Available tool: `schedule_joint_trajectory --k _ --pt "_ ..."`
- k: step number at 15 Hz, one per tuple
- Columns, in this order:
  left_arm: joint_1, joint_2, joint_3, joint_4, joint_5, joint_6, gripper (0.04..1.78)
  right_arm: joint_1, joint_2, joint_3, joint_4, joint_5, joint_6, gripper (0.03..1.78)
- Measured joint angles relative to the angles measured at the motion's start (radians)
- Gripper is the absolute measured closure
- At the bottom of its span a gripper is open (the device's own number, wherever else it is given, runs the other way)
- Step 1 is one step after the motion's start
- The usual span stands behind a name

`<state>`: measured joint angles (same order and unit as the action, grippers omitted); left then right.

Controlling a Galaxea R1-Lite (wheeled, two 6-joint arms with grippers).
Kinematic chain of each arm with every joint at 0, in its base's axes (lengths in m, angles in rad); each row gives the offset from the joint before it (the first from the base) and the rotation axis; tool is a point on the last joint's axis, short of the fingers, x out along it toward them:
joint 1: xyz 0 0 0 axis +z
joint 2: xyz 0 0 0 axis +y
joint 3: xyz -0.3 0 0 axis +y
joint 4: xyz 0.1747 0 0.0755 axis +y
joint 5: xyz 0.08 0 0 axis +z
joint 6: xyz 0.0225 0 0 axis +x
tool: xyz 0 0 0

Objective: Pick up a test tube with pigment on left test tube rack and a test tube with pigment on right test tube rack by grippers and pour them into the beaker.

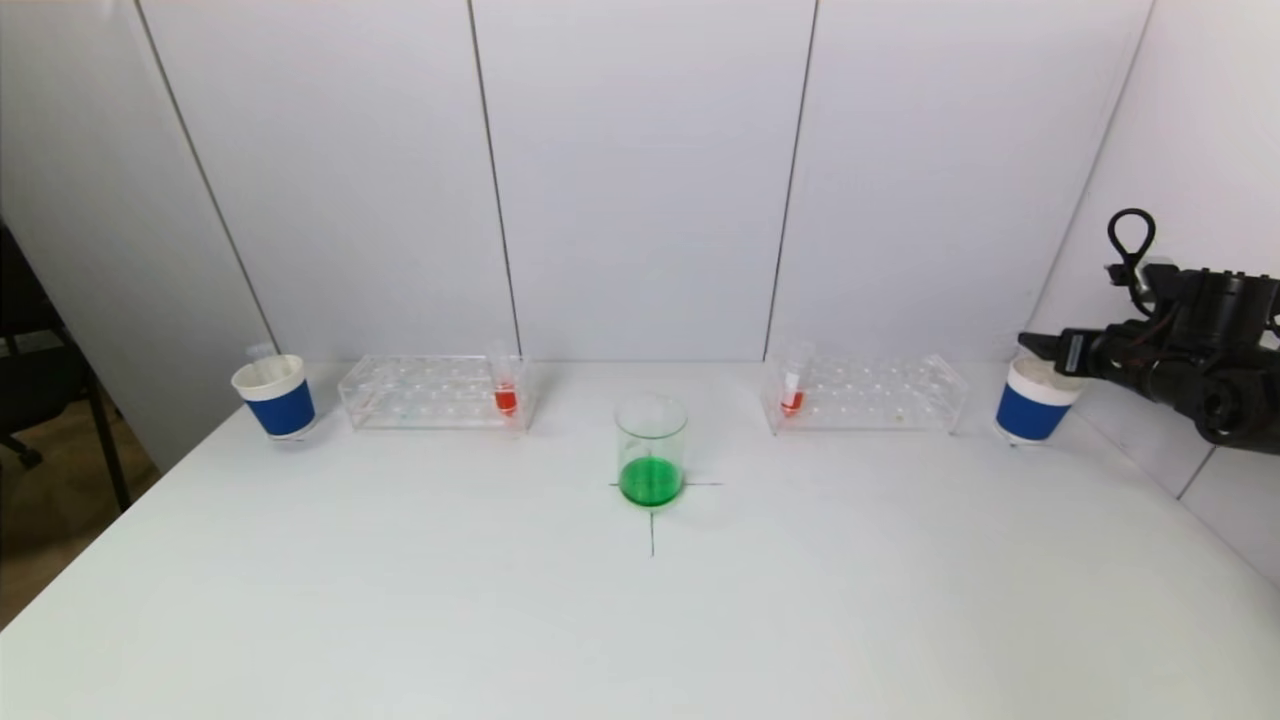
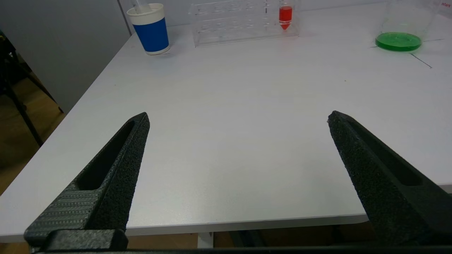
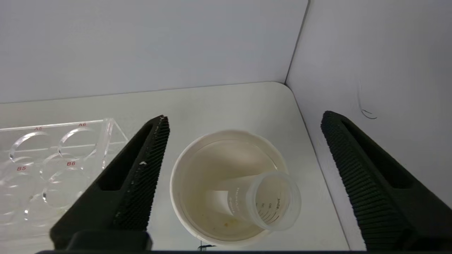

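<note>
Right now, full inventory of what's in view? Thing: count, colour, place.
beaker: 1, clear with green liquid, table centre on the cross mark.
left test tube rack: 1, clear, rear left, holds one red-pigment tube.
right test tube rack: 1, clear, rear right, holds one red-pigment tube.
left paper cup: 1, blue and white, far left.
right paper cup: 1, blue and white, far right, empty tube inside.
table: 1, white.
left gripper: open, over the table's near edge.
right gripper: open, above the right paper cup.

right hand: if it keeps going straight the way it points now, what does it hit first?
Likely the back wall, passing over the paper cup at the right rack's end: the open right hand hangs above its mouth, an empty tube leaning inside. Depth is unclear.
</note>
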<state>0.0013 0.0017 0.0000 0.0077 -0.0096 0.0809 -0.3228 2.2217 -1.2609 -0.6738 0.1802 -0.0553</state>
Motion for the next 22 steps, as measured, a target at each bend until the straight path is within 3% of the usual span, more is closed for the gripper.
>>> schedule_joint_trajectory --k 2,5,10,12,14,19,22 --pt "0.000 0.000 0.000 0.000 0.000 0.000 0.06 0.001 -0.044 0.018 0.000 -0.007 -0.001 0.05" --pt "0.000 0.000 0.000 0.000 -0.001 0.000 0.06 0.037 -0.165 0.104 -0.016 -0.025 -0.005 0.04" --pt "0.000 0.000 0.000 0.000 -0.001 0.000 0.06 0.219 -0.468 0.433 -0.106 -0.176 -0.007 0.04" --pt "0.000 0.000 0.000 0.000 -0.001 0.000 0.06 0.295 -0.616 0.566 -0.114 -0.248 -0.008 0.04" --pt "0.000 0.000 0.000 0.000 -0.001 0.000 0.06 0.345 -0.770 0.683 -0.108 -0.292 -0.010 0.04" --pt "0.000 0.000 0.000 0.000 0.000 0.000 0.06 0.390 -1.215 0.946 -0.004 -0.306 -0.028 0.04" --pt "0.000 0.000 0.000 0.000 0.000 0.000 0.06 0.396 -1.490 1.023 0.158 -0.307 -0.036 0.04"
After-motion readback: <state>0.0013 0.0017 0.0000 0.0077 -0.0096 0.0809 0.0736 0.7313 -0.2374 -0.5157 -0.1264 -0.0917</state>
